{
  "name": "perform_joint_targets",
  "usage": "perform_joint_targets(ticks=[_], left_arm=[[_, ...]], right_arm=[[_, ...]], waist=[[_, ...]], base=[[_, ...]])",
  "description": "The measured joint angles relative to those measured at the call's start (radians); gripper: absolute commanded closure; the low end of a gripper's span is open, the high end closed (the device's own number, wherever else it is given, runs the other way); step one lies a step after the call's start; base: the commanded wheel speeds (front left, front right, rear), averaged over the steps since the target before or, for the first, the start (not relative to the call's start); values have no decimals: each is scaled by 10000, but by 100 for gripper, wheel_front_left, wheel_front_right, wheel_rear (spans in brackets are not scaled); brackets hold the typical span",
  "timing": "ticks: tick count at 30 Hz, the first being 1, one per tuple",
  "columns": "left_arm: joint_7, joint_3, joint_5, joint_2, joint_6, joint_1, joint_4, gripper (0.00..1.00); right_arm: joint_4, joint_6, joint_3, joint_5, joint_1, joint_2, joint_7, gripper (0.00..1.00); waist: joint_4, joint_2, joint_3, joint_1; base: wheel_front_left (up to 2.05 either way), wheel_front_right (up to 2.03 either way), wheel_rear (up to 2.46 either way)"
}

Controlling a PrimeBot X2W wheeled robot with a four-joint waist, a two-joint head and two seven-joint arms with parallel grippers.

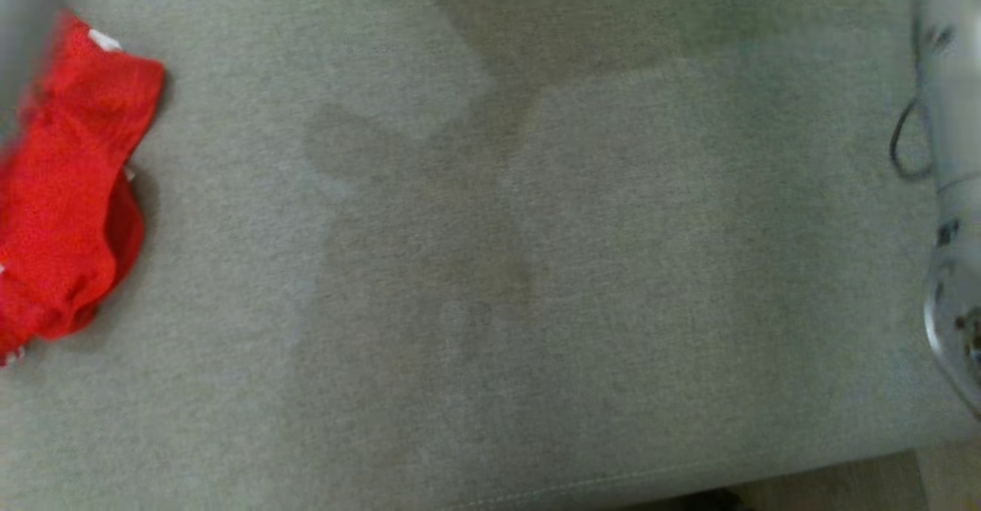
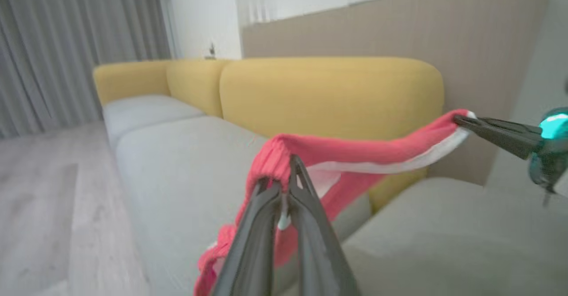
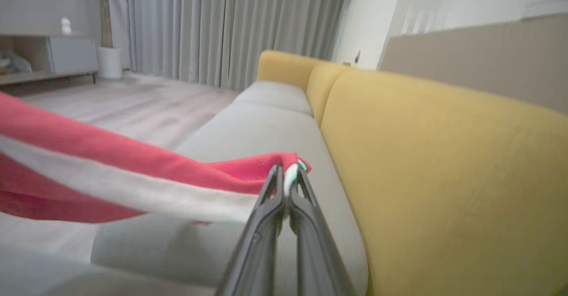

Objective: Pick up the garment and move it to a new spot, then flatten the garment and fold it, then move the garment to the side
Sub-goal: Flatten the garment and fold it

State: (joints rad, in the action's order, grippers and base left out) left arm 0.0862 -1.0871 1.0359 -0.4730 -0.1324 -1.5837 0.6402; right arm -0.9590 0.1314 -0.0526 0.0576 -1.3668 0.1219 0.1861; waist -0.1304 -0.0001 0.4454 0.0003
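Grey sofa seat upholstery [image 1: 536, 266] occupied most of the head view. A pale forearm [image 1: 950, 189] stood at the right edge of that frame. Behind the seat ran a yellow backrest [image 2: 328, 92].

**Position of the garment.** The garment [image 2: 355, 151] was clear of the seat and stretched between both arms, with a white band running along its red edge. Its lower part hung down toward the bottom of the left wrist frame. A red fabric mass [image 1: 69, 189] lay at the left edge of the head view. Whether this was the hanging part of the same garment could not be determined.

**State of the end effectors.**
- The left end effector [image 2: 288, 171] was clamped on a bunched red fold, with its fingers pressed together.
- The right end effector [image 3: 287, 171] was likewise clamped on the white-banded edge, with no visible gap between its fingers.

**Step in hand.** Judged from these views, the first step was under way: the garment was lifted and in transit to a new spot. Flattening and folding were not yet begun.

**Next move.** Placement would call for lowering both grips together over the open seat area. The span between them should be kept taut, so that the cloth lands spread rather than bunched. The hanging lower part should touch down first, and it could fold under if lowered too quickly.
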Motion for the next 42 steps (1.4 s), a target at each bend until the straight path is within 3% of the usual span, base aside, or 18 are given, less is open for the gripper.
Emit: perform_joint_targets(ticks=[7,13,21,25,32,37,42], left_arm=[[-79,-2115,1198,-167,2,2840,-1873,100],[-67,-2370,811,-593,2,4844,-3014,100],[504,-2368,109,-176,2,6526,-2995,100],[738,-2366,2,201,58,7258,-2658,100],[1279,-2326,360,1074,627,8883,-2602,100],[1457,-2324,405,1496,989,9973,-2817,100],[1540,-2205,326,1674,1091,9990,-2886,100]], right_arm=[[-2151,0,-978,192,1494,268,-443,100],[-3179,0,-1766,-441,2544,742,-1346,100],[-3216,0,-2968,-2019,3638,1147,-2023,100],[-2690,0,-3570,-3114,4531,1452,-2311,100],[-1131,0,-4211,-4987,6487,2619,-2801,100],[792,2,-4251,-5971,8154,3737,-3225,100],[1950,2,-3712,-6107,8666,4159,-3325,100]], waist=[[355,0,-290,-3],[415,1,-885,-5],[420,1,-1990,-6],[386,1,-2642,-6],[241,1,-3791,-6],[99,1,-4414,-7],[143,1,-4307,-4]], base=[[0,0,0],[0,0,0],[0,0,0],[0,0,0],[0,0,0],[0,0,0],[0,0,0]])
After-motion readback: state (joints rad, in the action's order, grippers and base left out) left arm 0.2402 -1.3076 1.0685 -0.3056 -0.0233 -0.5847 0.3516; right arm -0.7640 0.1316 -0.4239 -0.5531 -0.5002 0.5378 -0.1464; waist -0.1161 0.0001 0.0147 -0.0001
